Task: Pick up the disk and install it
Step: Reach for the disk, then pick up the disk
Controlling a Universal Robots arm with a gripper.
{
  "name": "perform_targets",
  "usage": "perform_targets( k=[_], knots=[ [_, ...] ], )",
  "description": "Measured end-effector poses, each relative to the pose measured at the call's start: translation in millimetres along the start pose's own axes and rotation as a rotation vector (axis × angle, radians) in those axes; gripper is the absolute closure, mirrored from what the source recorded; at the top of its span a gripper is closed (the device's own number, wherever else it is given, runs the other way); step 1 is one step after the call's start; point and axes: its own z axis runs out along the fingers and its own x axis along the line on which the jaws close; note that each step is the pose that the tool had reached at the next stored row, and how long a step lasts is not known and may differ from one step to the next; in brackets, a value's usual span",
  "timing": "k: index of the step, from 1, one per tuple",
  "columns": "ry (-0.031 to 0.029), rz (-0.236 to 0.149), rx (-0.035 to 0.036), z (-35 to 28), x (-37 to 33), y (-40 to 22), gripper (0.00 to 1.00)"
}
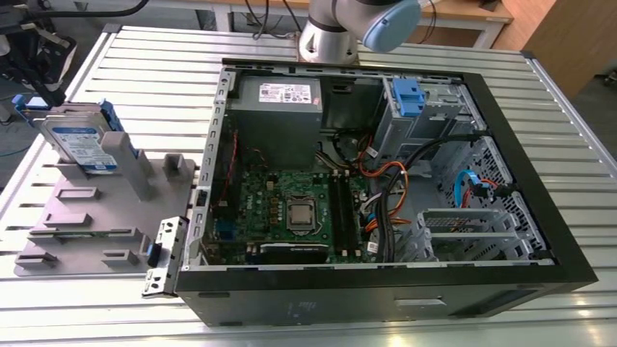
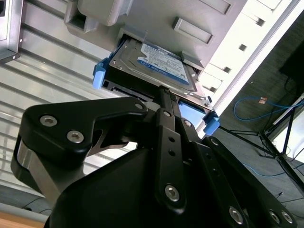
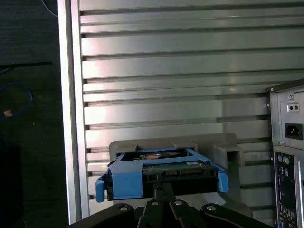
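Because the grey stand [image 1: 135,170] at the exterior view's left holds the disk [image 1: 82,144] upright, we judge its free edge offered to the gripper [image 3: 164,184], whose jaws look drawn together at that edge; rightward, the computer case [image 1: 318,307] lies open, ready to receive it.

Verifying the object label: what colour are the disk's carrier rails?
Blue rails around the disk; clearest in the first wrist view.

The disk [image 1: 82,141] is silver with a blue-and-white label and blue rails. The stand [image 1: 87,217] is grey, the computer case [image 1: 386,307] black, the circuit board [image 1: 289,195] green, the ribbed table [image 1: 154,65] silvery.
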Motion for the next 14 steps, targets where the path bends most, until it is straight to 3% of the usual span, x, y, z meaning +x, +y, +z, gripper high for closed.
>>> perform_targets(
  k=[14],
  knots=[
    [0.0001, -0.003, 0.0002, 1.6, 0.1, 0.0, 0.89]
  ],
)
